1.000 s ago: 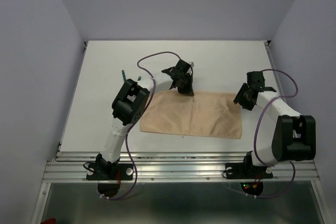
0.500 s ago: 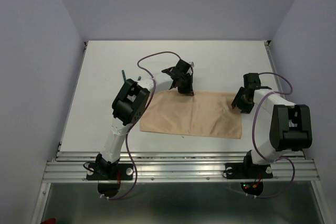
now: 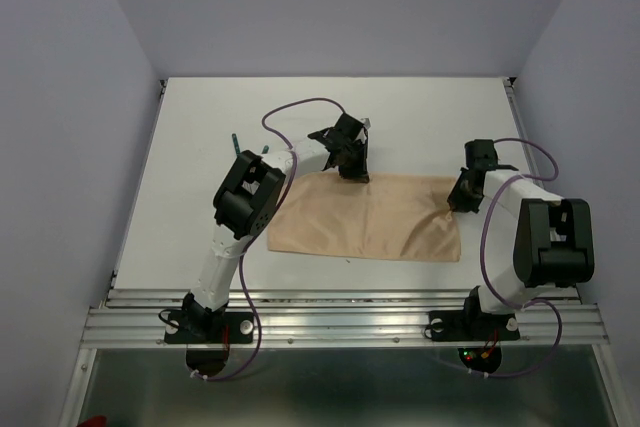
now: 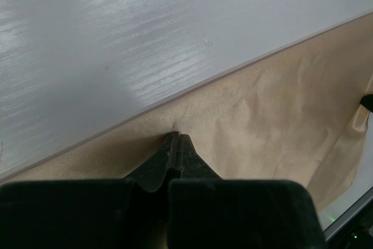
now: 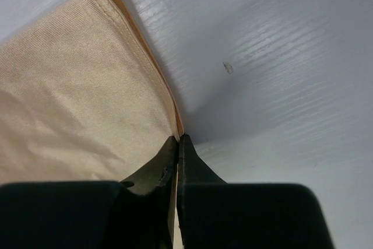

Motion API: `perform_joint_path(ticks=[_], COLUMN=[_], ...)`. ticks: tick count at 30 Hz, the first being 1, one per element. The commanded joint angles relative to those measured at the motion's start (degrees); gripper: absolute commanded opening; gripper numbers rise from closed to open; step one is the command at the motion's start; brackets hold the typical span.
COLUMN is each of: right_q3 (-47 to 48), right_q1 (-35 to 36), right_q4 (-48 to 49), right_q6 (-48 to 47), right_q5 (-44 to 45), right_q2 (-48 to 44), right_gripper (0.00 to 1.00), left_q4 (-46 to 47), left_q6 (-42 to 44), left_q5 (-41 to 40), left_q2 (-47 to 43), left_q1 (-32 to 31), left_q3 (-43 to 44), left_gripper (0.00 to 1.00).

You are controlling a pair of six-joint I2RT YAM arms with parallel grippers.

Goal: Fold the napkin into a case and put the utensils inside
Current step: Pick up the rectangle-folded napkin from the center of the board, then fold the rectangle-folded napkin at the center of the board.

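Note:
The peach-tan napkin (image 3: 365, 219) lies as a folded rectangle on the white table (image 3: 420, 117). My left gripper (image 3: 351, 171) sits at the middle of its far edge. In the left wrist view the left gripper (image 4: 176, 139) is shut, and the napkin (image 4: 268, 103) puckers at the tips. My right gripper (image 3: 458, 197) is at the napkin's right edge. In the right wrist view the right gripper (image 5: 179, 139) is shut on the doubled hem of the napkin (image 5: 70, 91), with cloth showing between the jaws. A thin dark green utensil handle (image 3: 237, 137) peeks out left of the left arm.
Grey walls close in the table on three sides. A metal rail (image 3: 340, 322) with both arm bases runs along the near edge. Bare white tabletop lies beyond the napkin and to its right (image 5: 280, 56).
The right gripper has moved in to the napkin's right edge and shut on it, and the cloth there now rises slightly. The left arm has stayed put.

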Motion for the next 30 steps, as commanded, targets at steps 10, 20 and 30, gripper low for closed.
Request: perform_joint_path(ticks=[10,20,30], right_q3=[-0.2,1.0,1.3], right_q1=[0.0,0.0,0.0], right_q4=[-1.2,-1.6,-0.9], right_q6=[-0.3,-0.9,-1.7], right_q5=[0.2,-2.5,-3.8], right_q2=[-7.1,-10.8,-11.8], right_gripper=[0.01,0.01,0.01], left_q4=[-1.8,-4.7,-2.5], left_q6=[2.2,4.4,3.9], left_q5=[-2.8,-7.8,-8.6], left_q2=[-4.5,-9.5,-19.1], left_q1=[-0.2,0.3,7.1], left_q3=[-1.3,-1.3,-14.7], left_gripper=[0.0,0.0,0.0])
